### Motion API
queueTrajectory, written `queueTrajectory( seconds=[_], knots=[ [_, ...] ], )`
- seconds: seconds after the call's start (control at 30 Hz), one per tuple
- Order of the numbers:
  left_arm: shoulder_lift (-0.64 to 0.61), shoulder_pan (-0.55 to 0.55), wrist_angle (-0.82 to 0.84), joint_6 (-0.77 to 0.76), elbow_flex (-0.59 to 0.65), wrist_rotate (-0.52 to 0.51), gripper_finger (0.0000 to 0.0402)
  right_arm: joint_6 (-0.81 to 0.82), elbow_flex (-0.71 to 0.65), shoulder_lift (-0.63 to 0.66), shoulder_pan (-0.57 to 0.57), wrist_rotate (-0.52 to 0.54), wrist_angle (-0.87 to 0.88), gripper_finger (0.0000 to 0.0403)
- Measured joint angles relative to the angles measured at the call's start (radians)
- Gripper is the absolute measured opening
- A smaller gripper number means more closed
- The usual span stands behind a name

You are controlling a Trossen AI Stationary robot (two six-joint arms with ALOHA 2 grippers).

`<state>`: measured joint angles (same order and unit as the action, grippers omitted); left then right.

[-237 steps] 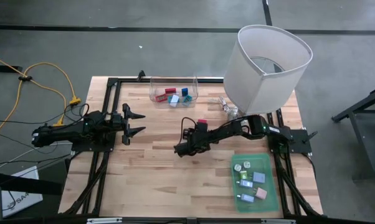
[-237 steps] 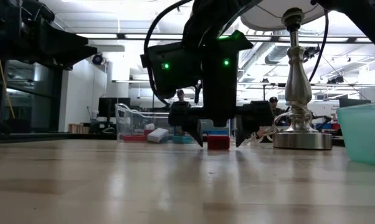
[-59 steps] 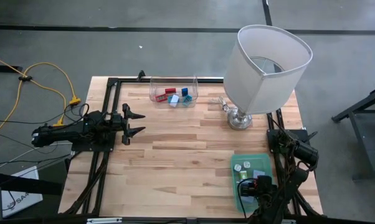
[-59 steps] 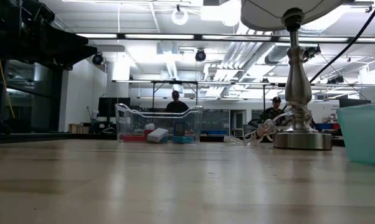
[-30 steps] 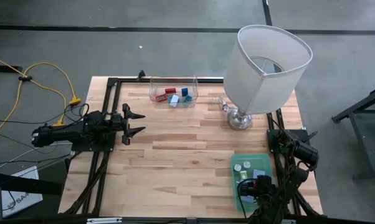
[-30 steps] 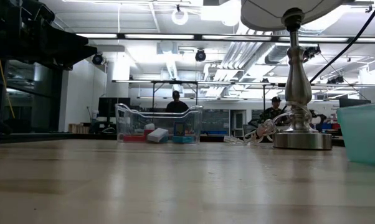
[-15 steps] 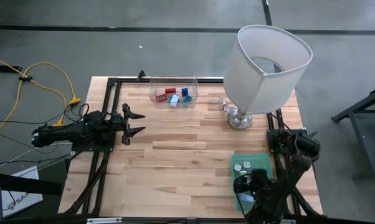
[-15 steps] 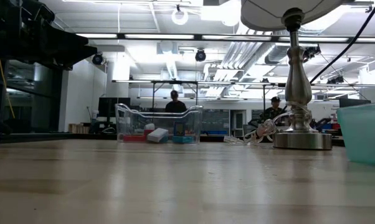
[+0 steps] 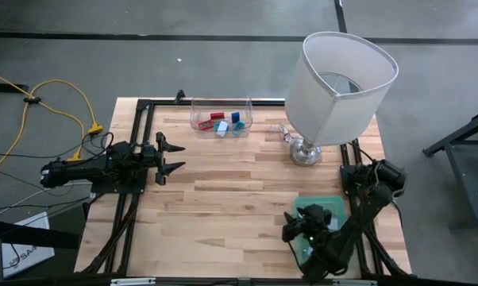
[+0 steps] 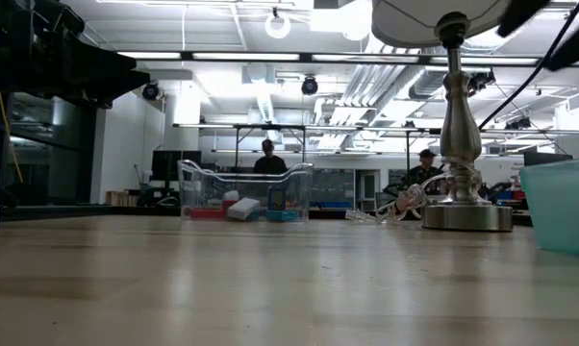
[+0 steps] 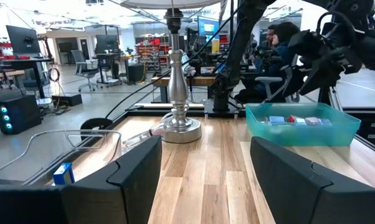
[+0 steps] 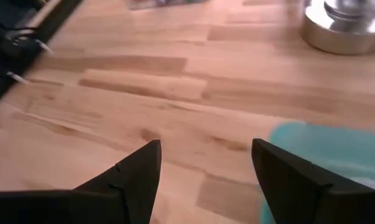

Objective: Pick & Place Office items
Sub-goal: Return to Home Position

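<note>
Small coloured office items lie in a clear bin (image 9: 221, 119) at the table's far edge: a red one (image 9: 216, 117), a blue one (image 9: 236, 117), and others. More pieces (image 11: 291, 119) lie in a teal tray (image 9: 332, 208) near the right front corner. My right gripper (image 9: 291, 229) hangs open above the tray's left rim, slanting down toward the table's middle, with nothing between its fingers (image 12: 137, 177). My left gripper (image 9: 172, 156) waits open at the table's left side, pointing level toward the right (image 11: 203, 168).
A big white lamp (image 9: 340, 83) stands at the far right on a metal base (image 9: 305, 151), beside the tray's far side. Black frame rails (image 9: 140, 127) run along the table's left and right edges. Bare wood (image 9: 231, 199) lies between the bin and the tray.
My right gripper has risen from low near the table's middle and gone toward the table's right and near side, over the teal tray, tipping from steeply downward to a shallower slant and rolling. Its fingers have stayed open and hold nothing. The left arm has kept still.
</note>
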<state>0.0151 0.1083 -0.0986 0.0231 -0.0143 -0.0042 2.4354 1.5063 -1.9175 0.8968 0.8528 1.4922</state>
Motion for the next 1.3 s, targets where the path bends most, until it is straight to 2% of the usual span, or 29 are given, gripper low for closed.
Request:
queueTrajectory(
  seconds=[0.27,0.4,0.63,0.97,1.17,1.3],
  knots=[
    [0.000,0.000,0.000,0.000,0.000,0.000,0.0237,-0.101,0.000,0.000,-0.072,0.131,-0.064,0.0238],
    [0.000,0.000,0.000,0.000,0.000,0.000,0.0237,-0.219,0.000,0.000,-0.116,0.184,-0.159,0.0238],
    [0.000,0.000,0.000,0.000,0.000,0.000,0.0237,-0.531,0.000,0.000,-0.190,0.296,-0.435,0.0238],
    [0.000,0.000,0.000,0.000,0.000,0.000,0.0237,-1.001,0.000,0.000,-0.292,0.303,-0.800,0.0238],
    [0.000,0.000,0.000,0.000,0.000,0.000,0.0237,-1.326,0.000,0.000,-0.334,0.296,-0.950,0.0238],
    [0.000,0.000,0.000,0.000,0.000,0.000,0.0237,-1.457,0.000,0.000,-0.349,0.301,-1.045,0.0238]
  ],
)
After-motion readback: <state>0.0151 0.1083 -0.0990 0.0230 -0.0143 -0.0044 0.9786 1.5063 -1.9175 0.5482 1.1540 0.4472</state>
